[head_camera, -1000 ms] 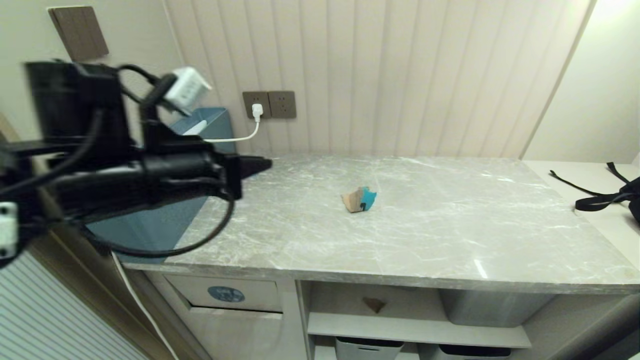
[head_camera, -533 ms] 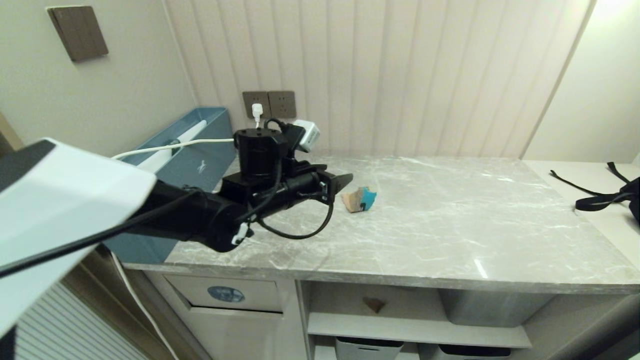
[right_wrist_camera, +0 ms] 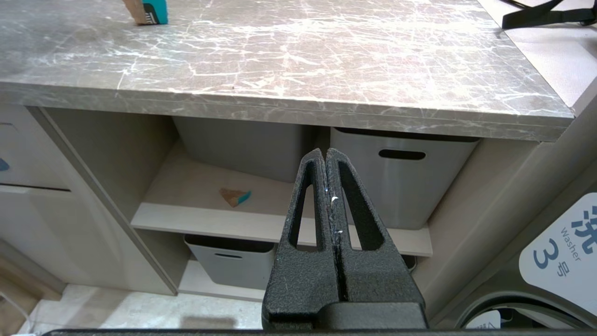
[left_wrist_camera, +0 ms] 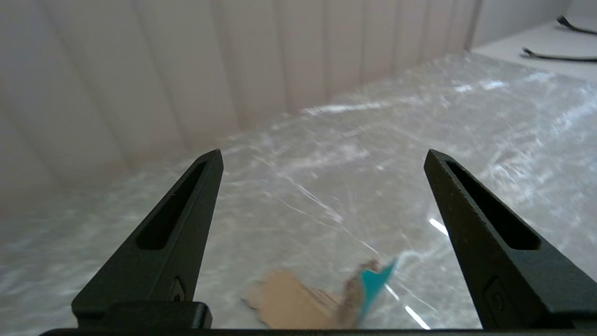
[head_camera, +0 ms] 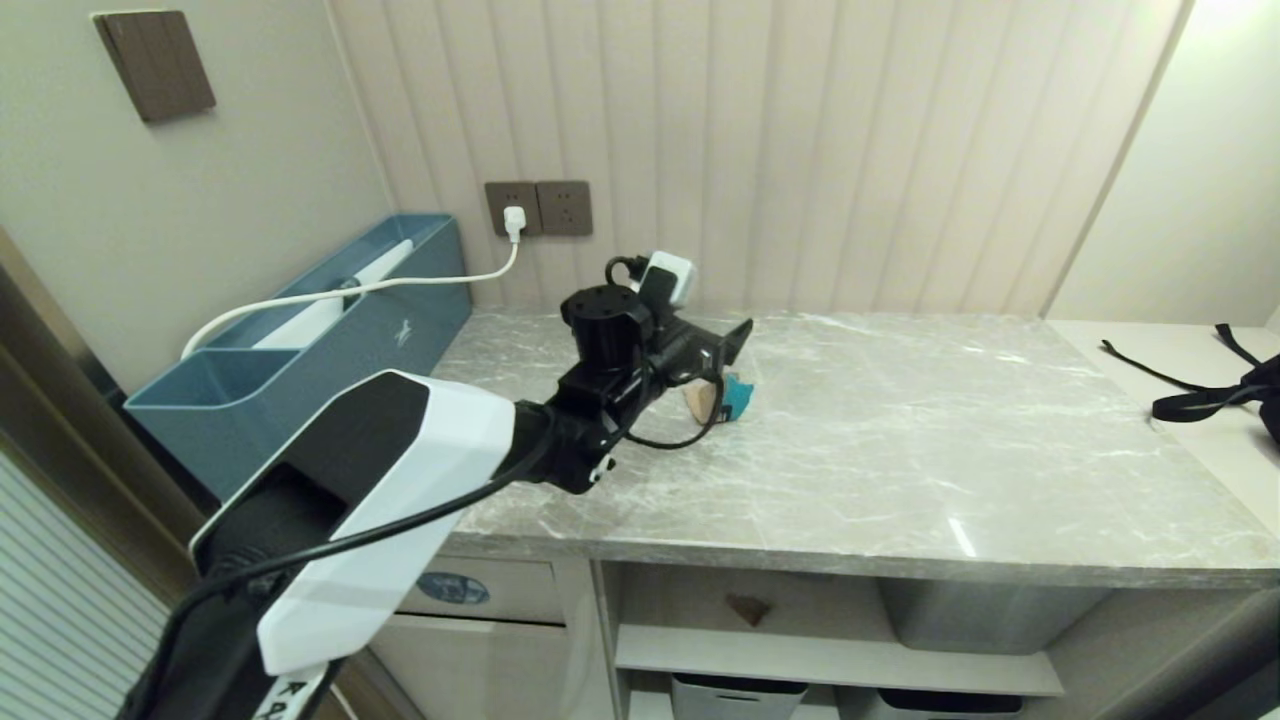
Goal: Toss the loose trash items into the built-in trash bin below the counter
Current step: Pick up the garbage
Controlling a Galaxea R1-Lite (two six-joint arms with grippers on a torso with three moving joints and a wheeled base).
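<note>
One of the loose trash items, a brown cardboard scrap (head_camera: 728, 398) with a turquoise face, lies mid-counter on the grey marble counter (head_camera: 900, 450). My left gripper (head_camera: 735, 345) hovers just over it, open; in the left wrist view the scrap (left_wrist_camera: 298, 303) shows low between the wide-apart fingers of that gripper (left_wrist_camera: 322, 154), untouched. A small flat triangle scrap (right_wrist_camera: 234, 196) rests on the shelf under the counter. The built-in trash bin (head_camera: 450, 588) with its blue sticker sits below the counter's left end, partly behind my arm. My right gripper (right_wrist_camera: 325, 151) is shut and empty, low in front of the shelves.
A teal box (head_camera: 300, 340) with a white cable stands at the counter's left end. Grey storage bins (right_wrist_camera: 401, 177) fill the shelves. A black strap (head_camera: 1200, 395) lies on the white surface to the right. A washer (right_wrist_camera: 559, 242) stands at the lower right.
My left arm swept in from the left, across the counter, to the scrap. Its jaws went from nearly shut to wide open. The scrap has not moved.
</note>
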